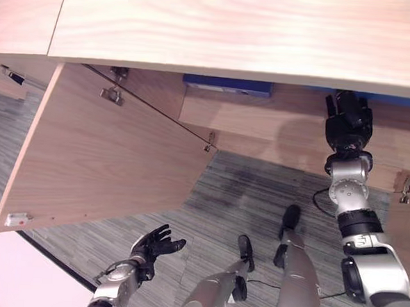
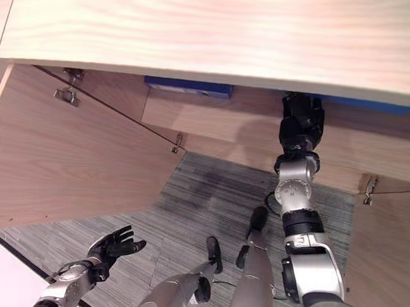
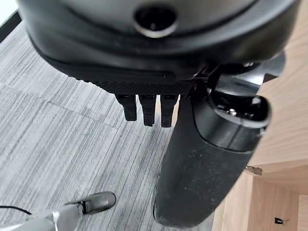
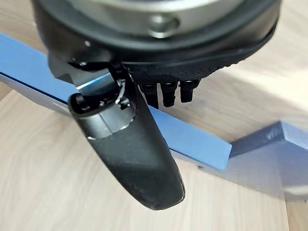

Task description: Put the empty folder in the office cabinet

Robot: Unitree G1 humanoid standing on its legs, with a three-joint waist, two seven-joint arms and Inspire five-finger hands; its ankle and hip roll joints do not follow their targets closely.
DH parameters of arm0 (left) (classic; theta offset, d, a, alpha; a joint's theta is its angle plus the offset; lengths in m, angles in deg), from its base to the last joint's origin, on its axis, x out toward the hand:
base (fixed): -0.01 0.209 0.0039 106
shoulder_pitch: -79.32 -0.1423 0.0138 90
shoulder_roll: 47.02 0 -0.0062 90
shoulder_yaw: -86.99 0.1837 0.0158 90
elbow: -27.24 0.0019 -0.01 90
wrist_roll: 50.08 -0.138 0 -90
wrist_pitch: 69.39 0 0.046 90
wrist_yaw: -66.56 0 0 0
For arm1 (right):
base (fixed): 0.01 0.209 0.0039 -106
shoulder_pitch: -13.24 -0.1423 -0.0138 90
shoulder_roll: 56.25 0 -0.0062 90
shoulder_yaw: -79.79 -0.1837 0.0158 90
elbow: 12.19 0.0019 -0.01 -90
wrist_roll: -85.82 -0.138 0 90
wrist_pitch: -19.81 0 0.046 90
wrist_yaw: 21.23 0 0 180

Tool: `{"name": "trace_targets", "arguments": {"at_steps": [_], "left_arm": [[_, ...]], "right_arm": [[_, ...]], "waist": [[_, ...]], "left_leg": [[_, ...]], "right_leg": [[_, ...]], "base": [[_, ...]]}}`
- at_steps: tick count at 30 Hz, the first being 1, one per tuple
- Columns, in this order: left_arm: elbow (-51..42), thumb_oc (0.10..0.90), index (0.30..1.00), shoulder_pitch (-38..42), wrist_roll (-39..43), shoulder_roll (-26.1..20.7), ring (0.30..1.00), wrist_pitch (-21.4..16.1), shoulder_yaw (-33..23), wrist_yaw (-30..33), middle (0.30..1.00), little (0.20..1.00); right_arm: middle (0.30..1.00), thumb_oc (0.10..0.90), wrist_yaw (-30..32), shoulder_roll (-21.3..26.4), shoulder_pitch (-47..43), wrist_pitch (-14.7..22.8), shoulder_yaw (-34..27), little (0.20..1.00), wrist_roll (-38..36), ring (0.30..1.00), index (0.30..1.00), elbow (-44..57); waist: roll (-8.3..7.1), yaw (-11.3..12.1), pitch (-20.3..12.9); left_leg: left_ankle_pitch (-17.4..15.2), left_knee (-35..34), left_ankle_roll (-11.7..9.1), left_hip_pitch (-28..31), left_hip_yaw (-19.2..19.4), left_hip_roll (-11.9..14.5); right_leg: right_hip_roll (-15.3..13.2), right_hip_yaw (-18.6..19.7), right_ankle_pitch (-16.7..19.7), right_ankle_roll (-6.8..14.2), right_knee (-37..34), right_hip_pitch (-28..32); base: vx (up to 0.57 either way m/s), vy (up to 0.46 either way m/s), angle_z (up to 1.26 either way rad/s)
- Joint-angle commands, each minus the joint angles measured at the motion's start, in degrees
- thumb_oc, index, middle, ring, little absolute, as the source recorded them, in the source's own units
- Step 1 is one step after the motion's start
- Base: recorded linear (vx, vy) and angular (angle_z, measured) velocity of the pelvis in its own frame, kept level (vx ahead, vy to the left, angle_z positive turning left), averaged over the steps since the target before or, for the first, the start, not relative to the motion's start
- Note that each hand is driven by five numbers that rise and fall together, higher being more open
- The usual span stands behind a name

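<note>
Right hand (image 1: 347, 120) partly hidden above blue folder (image 1: 226, 84).

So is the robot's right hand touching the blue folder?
Cannot tell. In the right wrist view the right hand overlaps the blue folder, hiding any contact or gap.

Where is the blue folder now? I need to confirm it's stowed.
The blue folder lies on the cabinet shelf under the top, left of the right hand.
</note>
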Motion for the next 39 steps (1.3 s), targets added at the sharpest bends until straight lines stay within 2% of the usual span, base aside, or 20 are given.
{"name": "trace_targets", "arguments": {"at_steps": [1,10,11,13,16,17,18,19,23,28,29,30,37,39], "left_arm": [[2.9,0.8,0.9,-4.0,-3.8,-7.4,0.9,-0.2,-1.3,0.0,0.9,0.9],[8.5,0.8,0.9,-3.5,-7.4,-7.4,0.9,-0.1,-3.2,-1.0,0.9,0.9],[8.9,0.8,0.9,-3.4,-8.1,-7.3,0.9,-0.1,-3.1,-1.2,0.9,0.9],[9.0,0.8,0.9,-3.0,-8.5,-8.0,0.9,-0.1,-3.0,-1.7,0.9,0.9],[9.9,0.8,0.9,-1.4,-8.0,-9.9,0.9,0.0,-2.7,-3.8,0.9,0.9],[9.9,0.8,0.9,-1.3,-8.0,-9.9,0.9,0.0,-2.7,-3.8,0.9,0.9],[11.0,0.8,0.9,0.1,-7.9,-11.1,0.9,-0.2,-2.4,-4.7,0.9,0.9],[11.3,0.8,0.9,0.6,-8.1,-11.6,0.9,-0.2,-1.9,-5.1,0.9,0.9],[13.5,0.8,0.9,2.7,-8.5,-12.1,0.9,-0.7,-1.1,-5.0,0.9,0.9],[16.5,0.8,0.9,4.9,-10.4,-12.6,0.9,-1.2,-0.3,-5.1,0.9,0.9],[16.5,0.8,0.9,4.9,-10.4,-12.6,0.9,-1.2,-0.3,-5.1,0.9,0.9],[17.6,0.8,0.9,5.4,-11.4,-12.8,0.9,-1.3,-0.1,-5.3,0.9,0.9],[20.3,0.8,0.9,7.6,-14.2,-12.2,0.9,-1.1,0.2,-5.9,0.9,0.9],[21.0,0.8,0.9,8.1,-15.0,-12.0,0.9,-0.9,0.1,-6.5,0.9,0.9]], "right_arm": [[0.9,0.8,-6.4,-0.2,-4.7,1.0,0.4,0.9,-0.7,0.9,0.9,4.6],[0.9,0.8,-9.0,-1.0,-3.4,1.3,-1.0,0.9,-2.1,0.9,0.9,6.8],[0.9,0.8,-9.8,-1.0,-3.2,1.6,-0.5,0.9,-2.9,0.9,0.9,6.6],[0.9,0.8,-9.9,1.5,-3.7,-0.3,3.3,0.9,-0.6,0.9,0.9,4.8],[0.9,0.8,-10.2,11.8,-7.2,-9.1,12.5,0.9,13.3,0.9,0.9,-2.2],[0.9,0.8,-10.2,11.8,-7.2,-9.1,12.5,0.9,13.3,0.9,0.9,-2.3],[0.9,0.8,-10.8,16.8,-10.9,-14.3,18.3,0.9,22.9,0.9,0.9,-8.6],[0.9,0.8,-11.6,18.2,-12.1,-16.7,21.1,0.9,27.5,0.9,0.9,-10.6],[0.9,0.8,-14.8,19.9,-17.6,-21.8,28.9,0.9,39.8,0.9,0.9,-18.8],[0.9,0.8,-19.6,19.8,-22.6,-24.3,37.6,0.9,56.1,0.9,0.9,-27.3],[0.9,0.8,-19.6,19.8,-22.7,-24.3,37.7,0.9,56.1,0.9,0.9,-27.3],[0.9,0.8,-20.6,19.6,-23.2,-24.2,39.9,0.9,61.3,0.9,0.9,-28.9],[0.9,0.8,-23.4,18.7,-19.4,-24.5,39.8,0.9,66.8,0.9,0.9,-32.9],[0.9,0.8,-26.6,18.8,-17.9,-24.6,42.3,0.9,71.8,0.9,0.9,-33.1]], "waist": [[-0.05,1.2,-2.4],[-0.98,1.3,-3.0],[-1.11,1.4,-3.1],[-1.69,1.5,-3.2],[-3.29,1.6,-2.9],[-3.27,1.6,-2.8],[-4.3,1.5,-2.6],[-4.91,1.5,-2.5],[-6.2,1.4,-2.1],[-7.42,1.8,-2.5],[-7.38,1.7,-2.4],[-7.9,1.9,-2.9],[-9.02,2.6,-4.3],[-9.52,2.8,-4.7]], "left_leg": [[-17.2,17.9,0.5,-0.7,2.0,0.3],[-19.8,22.6,1.3,-1.7,3.1,0.7],[-20.0,22.9,1.4,-1.8,3.2,0.8],[-20.2,23.8,1.4,-2.1,3.5,1.0],[-20.3,24.8,1.3,-2.4,3.8,1.3],[-20.3,24.8,1.3,-2.4,3.8,1.3],[-20.3,25.2,1.3,-2.5,3.8,1.5],[-20.2,25.3,1.3,-2.6,3.9,1.5],[-20.0,25.0,1.3,-2.1,3.7,1.3],[-19.9,25.0,1.0,-1.7,3.5,1.4],[-19.9,25.1,1.0,-1.7,3.5,1.4],[-20.0,25.1,0.9,-1.6,3.4,1.4],[-20.0,25.5,0.7,-0.8,3.0,2.0],[-19.8,24.6,0.7,-0.1,2.6,1.9]], "right_leg": [[-0.7,8.0,2.8,7.8,-3.7,0.7],[-1.0,8.4,3.3,8.0,-3.9,1.1],[-1.0,8.5,3.3,8.0,-3.9,1.2],[-1.0,8.6,3.4,7.9,-4.0,1.3],[-1.2,8.5,3.7,7.9,-4.1,1.4],[-1.2,8.5,3.7,7.9,-4.1,1.4],[-1.3,8.2,4.1,7.9,-4.2,1.4],[-1.4,8.1,4.2,7.9,-4.4,1.5],[-1.1,7.8,5.0,7.8,-6.0,2.6],[-0.7,7.0,6.3,8.0,-8.7,3.9],[-0.7,6.9,6.3,8.0,-8.8,4.0],[-0.3,6.6,6.8,8.2,-10.4,4.6],[0.8,6.1,6.9,8.0,-12.5,6.8],[1.2,5.9,6.9,8.0,-13.0,7.3]], "base": [[-0.05,0.063,-0.07],[-0.02,0.023,-0.04],[0.0,0.0,0.0],[-0.02,-0.008,0.0],[-0.04,-0.03,0.02],[-0.06,-0.037,0.06],[-0.05,-0.034,0.06],[-0.06,-0.039,0.09],[-0.03,-0.021,0.01],[-0.01,-0.034,-0.01],[0.01,-0.044,0.04],[0.02,-0.04,0.03],[0.01,-0.043,0.0],[0.01,-0.066,0.0]]}}
